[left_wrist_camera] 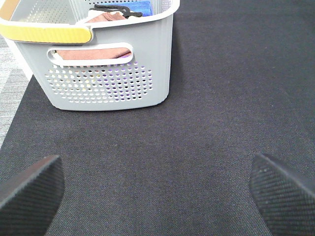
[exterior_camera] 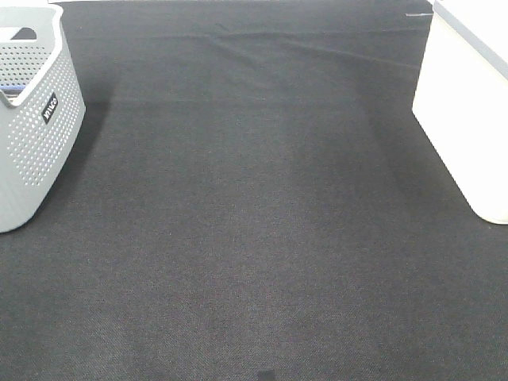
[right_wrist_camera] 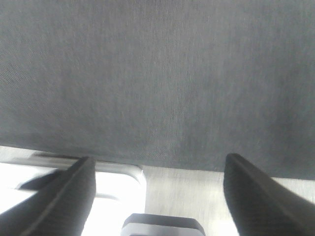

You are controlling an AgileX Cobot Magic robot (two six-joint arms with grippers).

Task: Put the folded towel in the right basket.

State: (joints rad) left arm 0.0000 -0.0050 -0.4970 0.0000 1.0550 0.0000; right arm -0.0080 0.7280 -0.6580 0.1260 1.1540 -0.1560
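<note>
Left wrist: left gripper (left_wrist_camera: 157, 189) spread, empty; grey basket (left_wrist_camera: 106, 73) ahead holds towels (left_wrist_camera: 93, 51). Right gripper (right_wrist_camera: 157, 196) spread, empty. Risk: grabbing several towels together.

Dark charcoal woven mat (exterior_camera: 254, 238); pale grey perforated plastic basket (left_wrist_camera: 108, 83) with yellow rim strip (left_wrist_camera: 47, 33), holding pink folded cloth (left_wrist_camera: 93, 53) and blue cloth (left_wrist_camera: 135, 7); plain white bin (exterior_camera: 468, 119).
</note>
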